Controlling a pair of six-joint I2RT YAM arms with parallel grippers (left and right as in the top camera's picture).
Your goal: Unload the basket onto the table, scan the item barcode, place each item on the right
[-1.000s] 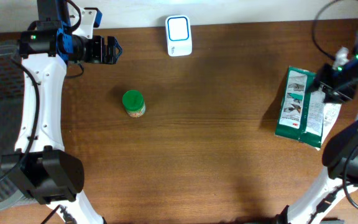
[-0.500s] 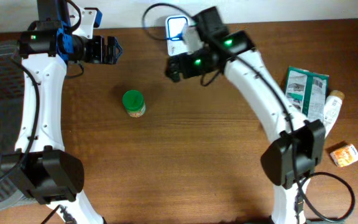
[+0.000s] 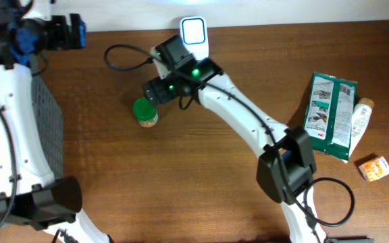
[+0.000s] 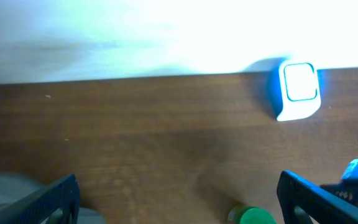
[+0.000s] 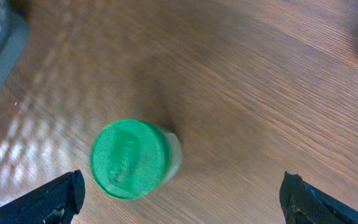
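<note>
Right gripper (image 3: 150, 91) is nearing the green-lidded jar (image 3: 144, 112).

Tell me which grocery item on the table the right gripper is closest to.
The green-lidded jar, standing alone just below the open right gripper. The green packet, bottle and orange box lie far right.

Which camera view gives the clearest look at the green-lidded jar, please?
The right wrist view: the green-lidded jar sits left of centre, lid fully visible. Overhead shows it small beside the right gripper; the left wrist view catches only its lid edge.

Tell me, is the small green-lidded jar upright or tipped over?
Upright: the small green-lidded jar shows its round lid from above in the right wrist view.
</note>
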